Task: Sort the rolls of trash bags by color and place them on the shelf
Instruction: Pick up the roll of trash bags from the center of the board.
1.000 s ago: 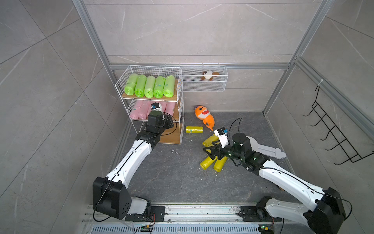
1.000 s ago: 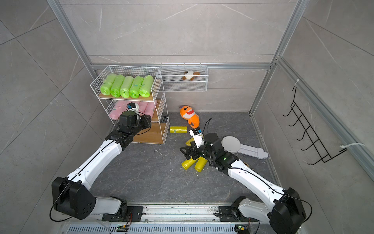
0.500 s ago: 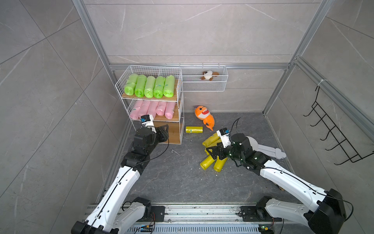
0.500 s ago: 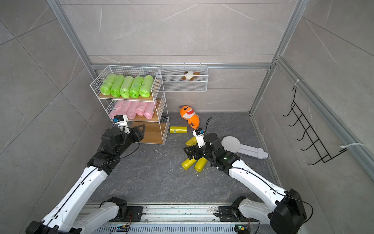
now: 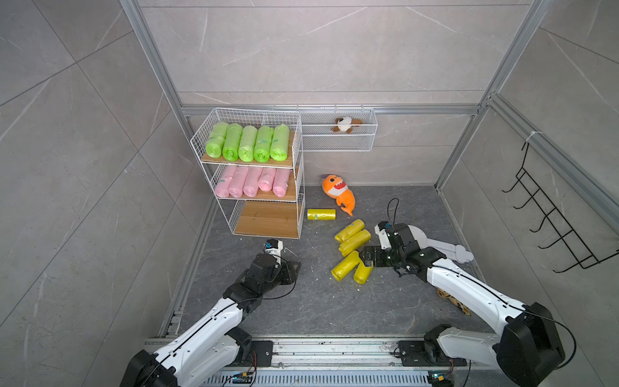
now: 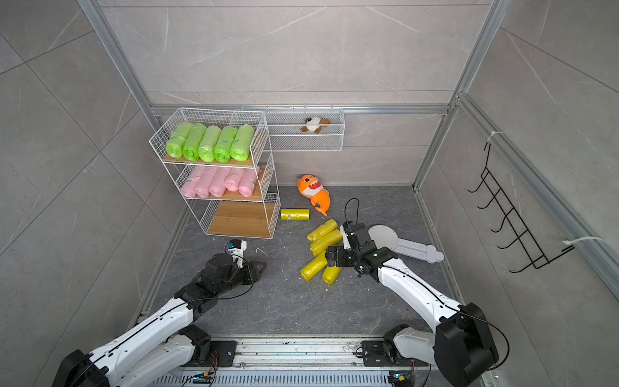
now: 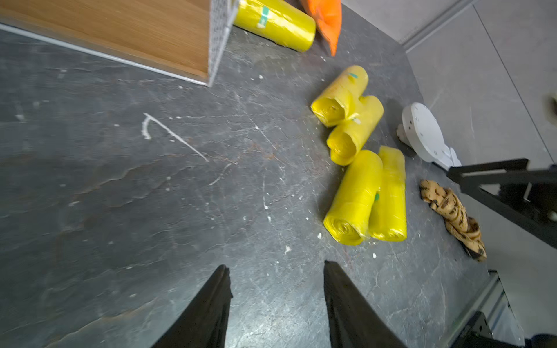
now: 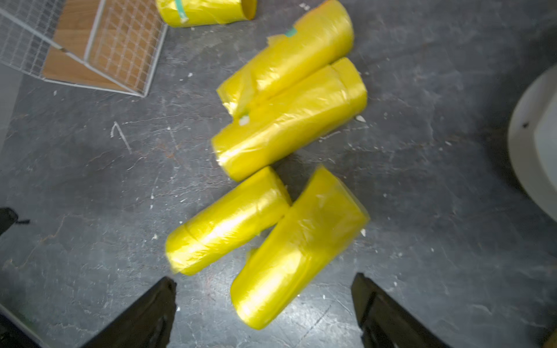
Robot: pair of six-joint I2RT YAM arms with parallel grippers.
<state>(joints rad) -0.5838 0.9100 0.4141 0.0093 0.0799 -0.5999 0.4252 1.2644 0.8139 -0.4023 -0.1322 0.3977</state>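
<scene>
Left gripper [image 7: 274, 265], released and empty: its jaws stand apart over bare floor [image 7: 150, 195], with nothing between them in the left wrist view. One second earlier it was at the middle tier, among the pink rolls. Half a second earlier it had drawn back in front of the rack. Now it is low and well clear of it.

Right gripper [image 8: 263, 278], jaws spread wide: it hovers over the cluster of four yellow rolls [image 5: 354, 242], as it did a second ago. The end of the nearest yellow roll [image 8: 298, 256] lies between the fingertips. Nothing is gripped, and whether the gripper touches the roll cannot be told.

A fifth yellow roll [image 5: 321, 214] lies apart on the floor, just beside the foot of the shelf [image 5: 268, 221] and near the orange plush shark [image 5: 338, 192].

On the shelf, the bottom board is bare, the middle tier holds five pink rolls [image 5: 253, 181] side by side, and the top tier holds five green rolls [image 5: 248, 144].

Judgement: the pink set looks complete and the green set is done. Only the yellow rolls remain, probably for the bottom tier. The right gripper is better placed to pick first.
</scene>
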